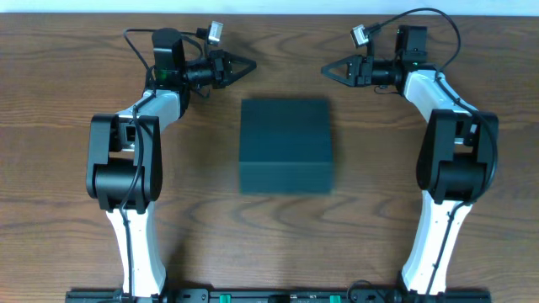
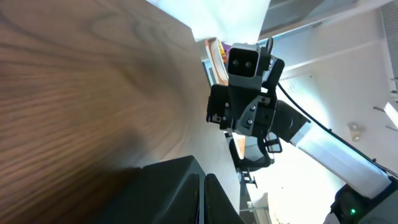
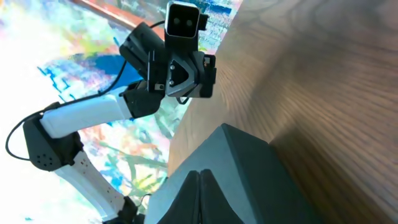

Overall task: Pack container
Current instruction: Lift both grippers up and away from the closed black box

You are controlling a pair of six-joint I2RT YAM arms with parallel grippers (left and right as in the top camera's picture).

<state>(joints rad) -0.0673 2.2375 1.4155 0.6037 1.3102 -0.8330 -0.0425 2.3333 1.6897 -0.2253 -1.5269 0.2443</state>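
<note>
The dark teal-black square container (image 1: 285, 145) sits closed on the middle of the wooden table. It also shows in the left wrist view (image 2: 163, 193) and in the right wrist view (image 3: 249, 177). My left gripper (image 1: 250, 65) hovers at the back left of the box, fingers shut and empty, pointing right. My right gripper (image 1: 324, 70) hovers at the back right, fingers shut and empty, pointing left. Both are apart from the box. No snack packets are in view.
The wooden table (image 1: 67, 101) extends on all sides of the box. Each wrist view shows the opposite arm's wrist camera, in the left wrist view (image 2: 245, 62) and in the right wrist view (image 3: 183, 22).
</note>
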